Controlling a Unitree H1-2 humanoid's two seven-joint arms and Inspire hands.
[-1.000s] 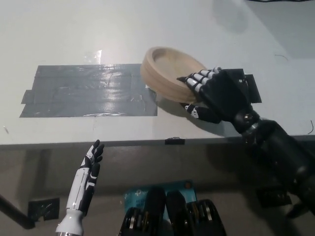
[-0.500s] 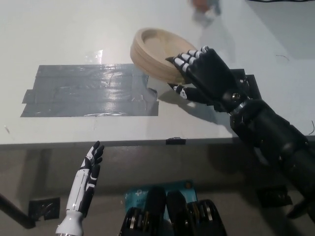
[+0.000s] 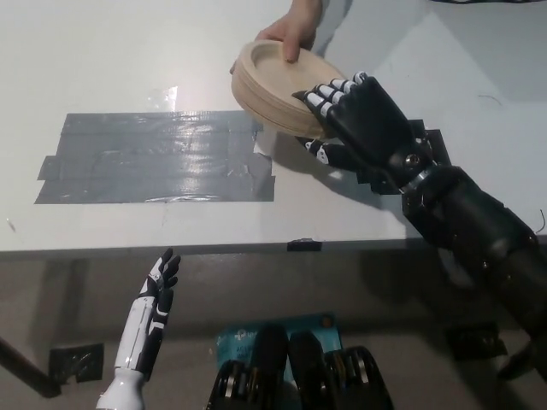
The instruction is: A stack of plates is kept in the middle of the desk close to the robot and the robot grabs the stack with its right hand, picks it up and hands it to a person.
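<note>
Head view. I see the right hand [image 3: 359,115] closed on the near edge of the stack of plates [image 3: 278,85], its fingers [image 3: 329,92] curled over the rim from above and the thumb underneath. The stack is light wood, tilted, and held up off the white desk [image 3: 128,51]; its shadow falls on the desk surface just below and to the right of it. The black forearm reaches in from the lower right.

At the top of the picture a person's hand [image 3: 295,30] is on the far rim of the stack, with fingers laid over the edge. Both hands are touching the stack at opposite sides.

A patch of grey tape strips [image 3: 154,158] lies flat on the desk to the left of the stack, its right end close under the plates. A smaller dark tape piece [image 3: 432,149] shows beside the black wrist.

The left hand [image 3: 158,286] rests low at the lower left, below the desk edge, fingers straight and loosely apart, holding nothing.
</note>
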